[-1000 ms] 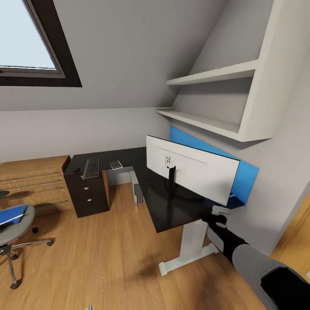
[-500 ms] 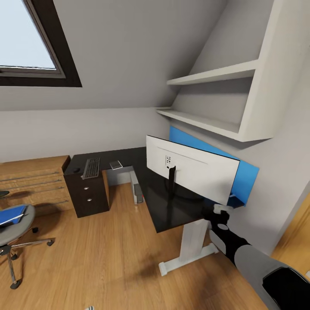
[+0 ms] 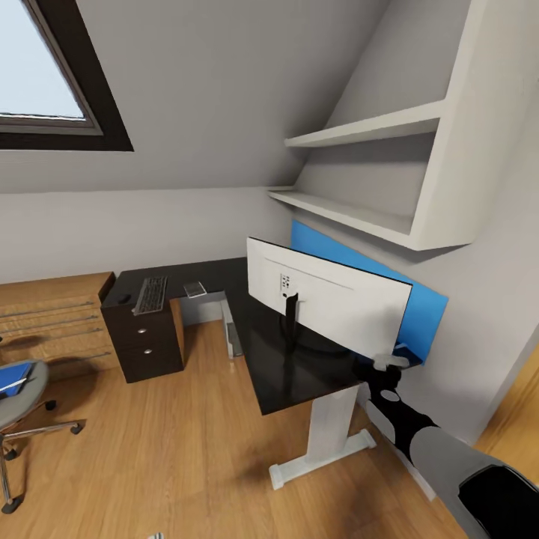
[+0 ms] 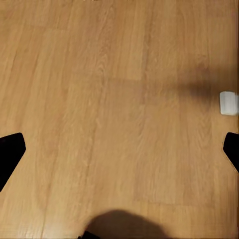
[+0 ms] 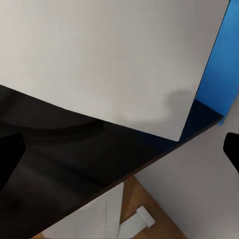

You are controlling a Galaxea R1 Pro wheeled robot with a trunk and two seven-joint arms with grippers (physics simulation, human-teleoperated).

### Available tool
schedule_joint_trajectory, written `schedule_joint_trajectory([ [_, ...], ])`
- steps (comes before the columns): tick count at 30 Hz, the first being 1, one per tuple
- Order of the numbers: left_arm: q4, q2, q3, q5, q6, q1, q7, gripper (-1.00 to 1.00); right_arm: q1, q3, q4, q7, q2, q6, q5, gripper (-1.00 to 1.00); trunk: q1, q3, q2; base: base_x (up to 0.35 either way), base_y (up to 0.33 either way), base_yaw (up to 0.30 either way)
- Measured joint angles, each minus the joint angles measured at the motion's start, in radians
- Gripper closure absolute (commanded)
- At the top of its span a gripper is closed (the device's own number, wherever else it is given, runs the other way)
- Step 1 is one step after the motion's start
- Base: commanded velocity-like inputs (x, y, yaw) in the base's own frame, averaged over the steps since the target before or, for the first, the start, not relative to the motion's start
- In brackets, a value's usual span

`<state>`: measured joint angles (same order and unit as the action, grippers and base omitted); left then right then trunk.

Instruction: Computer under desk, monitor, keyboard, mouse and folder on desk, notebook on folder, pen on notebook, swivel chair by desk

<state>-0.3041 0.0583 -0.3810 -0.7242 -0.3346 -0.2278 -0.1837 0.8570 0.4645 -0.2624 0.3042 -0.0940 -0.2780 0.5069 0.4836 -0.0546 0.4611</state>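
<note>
The monitor (image 3: 329, 303) stands on the black desk (image 3: 277, 367) with its white back toward me. My right gripper (image 3: 385, 364) hovers at the monitor's lower right corner, open. In the right wrist view the monitor's white back (image 5: 109, 59) is close in front of the right gripper (image 5: 119, 154), above the desk top (image 5: 59, 159). The keyboard (image 3: 150, 294) lies on the desk's far left wing, a small dark mouse (image 3: 123, 299) beside it. The computer (image 3: 233, 329) sits under the desk. The swivel chair (image 3: 19, 393) at far left carries the blue folder (image 3: 13, 376). My left gripper (image 4: 119, 149) is open over the wood floor (image 4: 99, 99).
A small flat grey item (image 3: 195, 288) lies right of the keyboard. A dark drawer pedestal (image 3: 146, 337) and an oak drawer unit (image 3: 52, 314) stand along the left wall. White shelves (image 3: 359, 172) and a blue panel (image 3: 427, 307) hang behind the monitor. Open floor (image 3: 172, 449) lies in front.
The whole view has shifted, so the camera turned slightly right. My right gripper has edged closer to the monitor's lower right corner.
</note>
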Motion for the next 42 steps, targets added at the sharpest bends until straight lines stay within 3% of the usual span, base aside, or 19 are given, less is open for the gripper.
schedule_joint_trajectory([
  [15, 0.001, -0.001, 0.000, 0.000, 0.000, 0.000, 0.000, -1.00, 0.000, 0.000, 0.022, -0.004, -0.001, -0.042, -0.025, -1.00, 0.000, 0.000, 0.000, 0.228, -0.045, 0.000],
  [20, 0.001, 0.000, -0.001, 0.002, 0.000, 0.000, 0.001, -1.00, 0.000, -0.002, 0.025, -0.074, -0.008, -0.040, -0.022, -1.00, 0.000, 0.000, 0.000, 0.154, 0.000, 0.000],
  [22, 0.001, 0.000, -0.001, 0.021, 0.000, 0.000, 0.000, -1.00, 0.000, -0.002, 0.026, -0.089, -0.013, -0.037, -0.020, -1.00, 0.000, 0.000, 0.000, 0.292, 0.000, 0.000],
  [34, 0.003, -0.001, -0.002, 0.033, 0.000, 0.000, -0.002, -1.00, 0.000, -0.003, 0.028, -0.094, -0.016, -0.036, -0.019, -1.00, 0.000, 0.000, 0.000, 0.293, -0.022, 0.000],
  [42, 0.003, -0.001, -0.002, 0.033, 0.000, 0.000, -0.002, -1.00, 0.000, -0.003, 0.028, -0.095, -0.016, -0.035, -0.021, -1.00, 0.000, 0.000, 0.000, 0.072, -0.016, 0.000],
])
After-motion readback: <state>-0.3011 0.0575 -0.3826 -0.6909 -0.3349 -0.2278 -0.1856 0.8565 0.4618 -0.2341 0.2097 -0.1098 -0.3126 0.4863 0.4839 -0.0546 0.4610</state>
